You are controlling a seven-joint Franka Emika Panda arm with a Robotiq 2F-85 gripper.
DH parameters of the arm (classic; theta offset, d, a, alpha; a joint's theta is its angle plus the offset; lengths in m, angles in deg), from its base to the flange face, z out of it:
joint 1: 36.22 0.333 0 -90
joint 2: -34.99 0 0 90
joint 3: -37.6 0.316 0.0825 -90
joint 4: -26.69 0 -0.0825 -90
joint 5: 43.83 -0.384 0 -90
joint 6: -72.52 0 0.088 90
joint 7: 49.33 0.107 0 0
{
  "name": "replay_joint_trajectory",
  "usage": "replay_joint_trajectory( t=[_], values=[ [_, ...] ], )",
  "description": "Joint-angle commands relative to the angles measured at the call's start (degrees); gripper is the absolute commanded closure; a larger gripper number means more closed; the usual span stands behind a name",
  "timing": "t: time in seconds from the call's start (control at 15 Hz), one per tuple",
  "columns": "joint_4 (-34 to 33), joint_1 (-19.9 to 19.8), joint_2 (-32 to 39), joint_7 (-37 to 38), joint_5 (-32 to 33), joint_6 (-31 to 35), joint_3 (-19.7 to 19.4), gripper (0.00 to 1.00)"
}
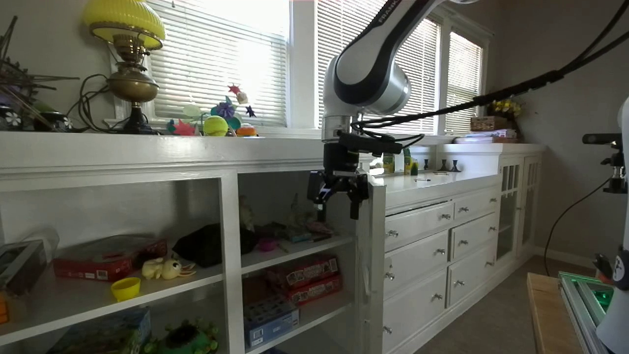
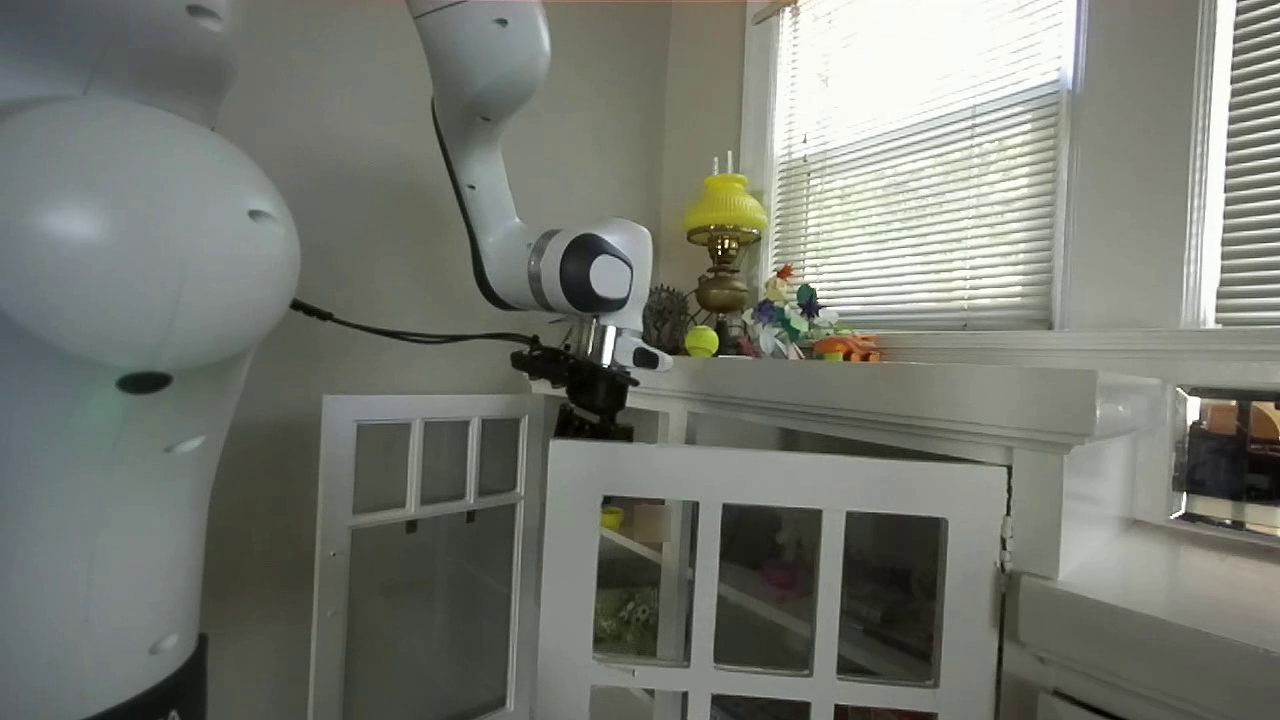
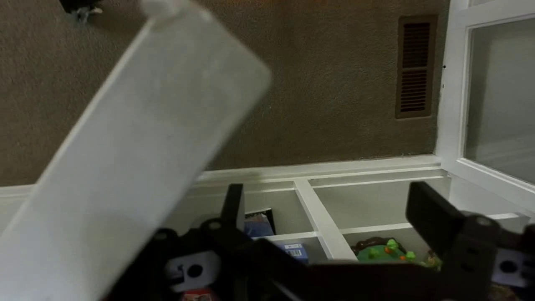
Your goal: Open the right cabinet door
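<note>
Centre post (image 1: 229, 265): you could clip it swinging back low.
Gripper (image 1: 338, 214): jaws spread wide, nothing between them.
Right cabinet door (image 2: 826, 600): just beside your gripper, contact unclear, partly open; push too near its top edge and you'd likely slip over.
Silver drawer knobs (image 1: 391, 233): overpush and the door may bang them.

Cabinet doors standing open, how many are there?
2: the right door, hinged beside the drawers, and the left door, at the lamp end. Others may be out of view.
</note>
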Motion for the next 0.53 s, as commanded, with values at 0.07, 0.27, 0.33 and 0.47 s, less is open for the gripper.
replay_joint_trajectory(
  t=[0.07, 0.27, 0.33, 0.47],
  values=[
    [8.5, -0.5, -7.6, 8.4, -0.7, -0.6, -0.7, 0.00],
    [12.7, -2.2, -10.6, 15.9, 2.4, -0.2, -0.9, 0.00],
    [13.9, -2.9, -11.7, 17.9, 3.2, -0.5, -1.0, 0.00],
    [16.1, -4.6, -13.6, 21.1, 4.2, -0.7, -1.1, 0.00]
  ],
)
